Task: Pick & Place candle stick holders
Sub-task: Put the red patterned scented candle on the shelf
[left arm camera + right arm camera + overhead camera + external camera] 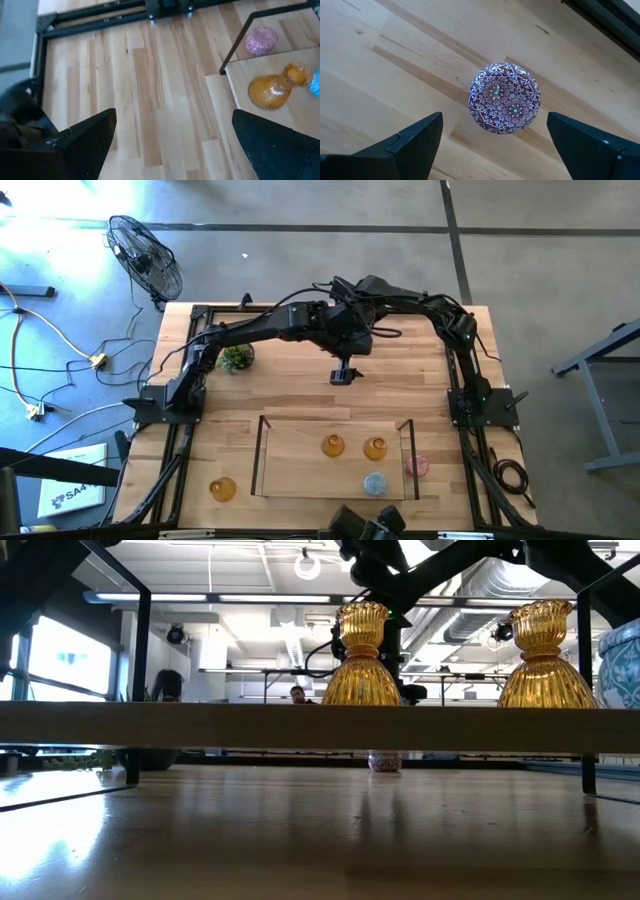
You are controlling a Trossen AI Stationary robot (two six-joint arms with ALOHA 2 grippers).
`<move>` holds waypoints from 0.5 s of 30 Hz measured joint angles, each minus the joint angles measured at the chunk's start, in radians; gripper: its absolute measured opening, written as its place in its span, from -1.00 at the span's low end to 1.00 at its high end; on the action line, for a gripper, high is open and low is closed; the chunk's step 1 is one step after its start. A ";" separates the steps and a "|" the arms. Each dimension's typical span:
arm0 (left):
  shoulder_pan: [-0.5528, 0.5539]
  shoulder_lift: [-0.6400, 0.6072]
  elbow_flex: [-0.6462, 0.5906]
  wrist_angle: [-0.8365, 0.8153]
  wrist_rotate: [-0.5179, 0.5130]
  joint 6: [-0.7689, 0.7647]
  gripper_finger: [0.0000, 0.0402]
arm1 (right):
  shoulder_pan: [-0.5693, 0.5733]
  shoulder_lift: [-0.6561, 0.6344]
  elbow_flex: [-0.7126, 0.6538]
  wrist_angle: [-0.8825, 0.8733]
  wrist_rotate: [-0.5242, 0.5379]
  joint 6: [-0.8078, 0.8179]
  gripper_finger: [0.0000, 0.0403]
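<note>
Wooden worktop [300, 395]; green potted plant [236, 358] on its far left; black floor fan [145, 257] beyond; white and yellow cables [55, 340] on floor

Bright, even daylight throughout. Strong bluish-white glare on the floor [60, 220] at the high view's upper left, washing out detail near the fan [145, 255]. Soft, short shadows under the arms on the table [300, 395]. In the low view, backlit by ceiling lamps [308, 565] and a window [65, 660]; amber holders [362, 655] glowing, near tabletop blurred and sheened with reflections. Left wrist view slightly soft, fingers [85, 140] out of focus. Right wrist view sharp on the patterned holder [504, 97], its faint shadow falling beside it.
</note>
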 joint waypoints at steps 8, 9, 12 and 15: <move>0.000 0.003 0.000 0.007 0.000 -0.024 0.94 | 0.000 0.000 0.000 0.001 0.007 -0.008 0.75; 0.000 0.003 0.000 0.007 0.000 -0.024 0.94 | 0.000 0.000 0.000 0.001 0.007 -0.008 0.75; 0.000 0.003 0.000 0.012 0.001 -0.024 0.94 | 0.000 0.000 0.000 0.001 0.007 -0.008 0.75; 0.000 0.003 0.000 0.031 0.000 -0.025 0.94 | 0.000 0.000 0.000 0.001 0.007 -0.008 0.75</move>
